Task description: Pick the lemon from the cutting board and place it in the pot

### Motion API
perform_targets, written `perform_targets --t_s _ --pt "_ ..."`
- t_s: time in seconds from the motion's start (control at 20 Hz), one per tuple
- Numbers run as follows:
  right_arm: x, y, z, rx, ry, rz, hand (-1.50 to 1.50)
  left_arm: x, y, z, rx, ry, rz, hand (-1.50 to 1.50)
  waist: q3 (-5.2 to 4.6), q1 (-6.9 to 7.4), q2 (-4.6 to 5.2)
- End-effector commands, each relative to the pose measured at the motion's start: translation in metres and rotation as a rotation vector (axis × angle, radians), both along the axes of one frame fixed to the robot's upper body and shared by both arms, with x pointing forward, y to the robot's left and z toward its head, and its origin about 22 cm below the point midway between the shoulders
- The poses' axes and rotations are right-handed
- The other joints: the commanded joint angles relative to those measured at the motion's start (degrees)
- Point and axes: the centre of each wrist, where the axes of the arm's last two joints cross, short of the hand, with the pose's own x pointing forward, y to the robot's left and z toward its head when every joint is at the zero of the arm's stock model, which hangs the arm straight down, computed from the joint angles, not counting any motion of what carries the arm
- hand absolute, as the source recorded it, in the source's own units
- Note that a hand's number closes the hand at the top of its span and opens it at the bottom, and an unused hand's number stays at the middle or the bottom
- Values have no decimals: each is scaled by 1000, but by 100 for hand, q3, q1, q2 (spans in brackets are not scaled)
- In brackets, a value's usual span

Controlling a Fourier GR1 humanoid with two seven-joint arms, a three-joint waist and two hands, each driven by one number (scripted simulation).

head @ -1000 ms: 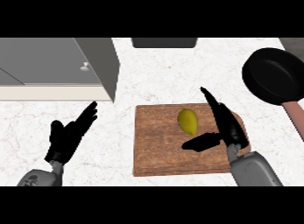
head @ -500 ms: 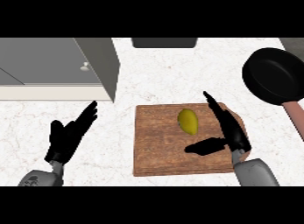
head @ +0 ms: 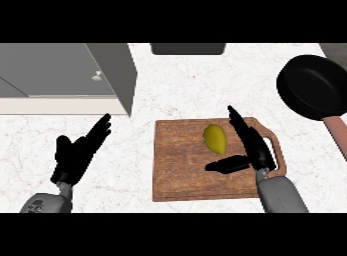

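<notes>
Currently the small yellow-green oval lemon (head: 215, 138) lies on the brown wooden cutting board (head: 183, 175), upper middle of it, not yet grasped. Right hand (head: 251, 145) over the board's right side, just beside the lemon: fingers straight and pointing away up the board, thumb stuck out leftward below the fruit. Hand wide open, holding nothing. Left hand (head: 78, 154) open and resting at lower left over the white marbled counter (head: 50, 130), fingers up.

Risks, as judgement: the lemon is rounded and lies loose, so a sideways nudge from the straight fingers could roll it left across the board before the thumb closes. A grip taken too near one tip may let it slip out.

Target is the black round pot with a reddish-brown handle (head: 318, 91), upper right, well apart from the board. Its handle runs down toward the right edge and lies between the board and that edge, so a low carry could clip it.

Room: open counter between board and pot. Grey cabinet block (head: 58, 70) at upper left, dark object (head: 188, 48) at top edge, both clear of the path.
</notes>
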Motion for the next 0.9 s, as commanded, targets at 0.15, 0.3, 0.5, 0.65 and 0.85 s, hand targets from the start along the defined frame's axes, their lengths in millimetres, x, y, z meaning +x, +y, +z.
perform_targets --t_s 0.15,0.3,0.5,0.65,0.85 --pt "14 -4 -26 105 45 -2 -150 -6 -8 17 -6 3 1 0 2 20 -2" --pt "-1 28 -44 59 25 15 150 14 -4 10 10 20 11 0 1 9 2" --pt "1 -2 -57 1 -38 78 150 -9 -1 17 -14 17 -13 0 2 23 -3" --pt "-3 11 -72 76 -37 62 150 4 -4 -5 11 18 -8 0 3 29 21" --pt "-12 11 -79 156 -68 33 150 11 -16 0 -9 21 -22 0 4 25 15"
